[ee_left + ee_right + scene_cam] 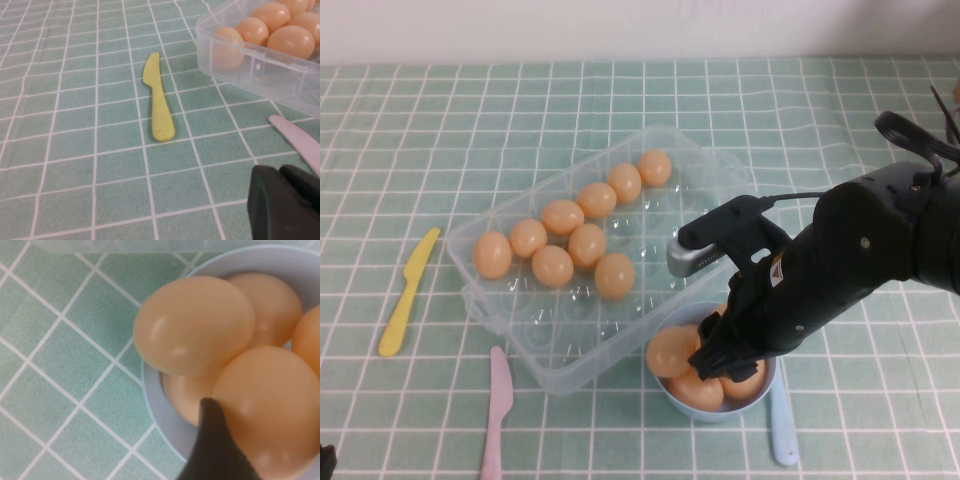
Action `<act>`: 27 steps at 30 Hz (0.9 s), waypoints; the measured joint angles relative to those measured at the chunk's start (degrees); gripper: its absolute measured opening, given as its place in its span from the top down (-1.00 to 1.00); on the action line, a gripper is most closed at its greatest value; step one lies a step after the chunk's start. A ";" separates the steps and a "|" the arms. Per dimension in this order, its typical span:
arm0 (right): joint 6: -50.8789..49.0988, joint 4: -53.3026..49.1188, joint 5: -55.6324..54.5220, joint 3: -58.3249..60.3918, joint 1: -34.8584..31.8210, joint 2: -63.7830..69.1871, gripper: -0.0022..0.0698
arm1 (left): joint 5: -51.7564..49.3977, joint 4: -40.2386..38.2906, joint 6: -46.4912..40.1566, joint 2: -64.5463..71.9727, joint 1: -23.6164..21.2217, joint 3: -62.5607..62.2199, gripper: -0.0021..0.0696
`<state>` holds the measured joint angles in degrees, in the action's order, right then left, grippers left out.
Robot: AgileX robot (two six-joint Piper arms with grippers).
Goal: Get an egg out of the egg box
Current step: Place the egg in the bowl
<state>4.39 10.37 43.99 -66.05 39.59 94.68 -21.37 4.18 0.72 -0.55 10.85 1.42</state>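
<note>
The clear plastic egg box [485,300] lies in the middle of the table with several orange-tan eggs [587,243] in its far rows. It also shows in the left wrist view [260,67]. My right gripper [725,365] is low over a small light-blue bowl [720,414] just right of the box's near corner. In the right wrist view one dark finger [215,440] presses against a large egg [272,405] among other eggs [195,322] in the bowl [165,415]. My left gripper [280,172] is shut and empty, low over the table at the near left.
A yellow plastic knife [408,290] lies left of the box and shows in the left wrist view [158,100]. A pink knife [497,410] lies in front of the box. A light-blue knife [782,420] lies right of the bowl.
</note>
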 joint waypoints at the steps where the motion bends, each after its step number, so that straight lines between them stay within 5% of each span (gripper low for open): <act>1: 0.00 0.00 0.00 0.00 0.00 0.00 -0.11 | 0.00 0.00 0.00 0.00 0.00 0.00 0.95; 27: -0.04 0.00 0.93 0.00 0.00 0.00 -0.28 | 0.00 0.00 0.00 0.00 0.00 0.00 0.96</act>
<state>4.35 10.37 44.92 -66.05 39.59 94.68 -21.37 4.18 0.72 -0.55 10.85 1.42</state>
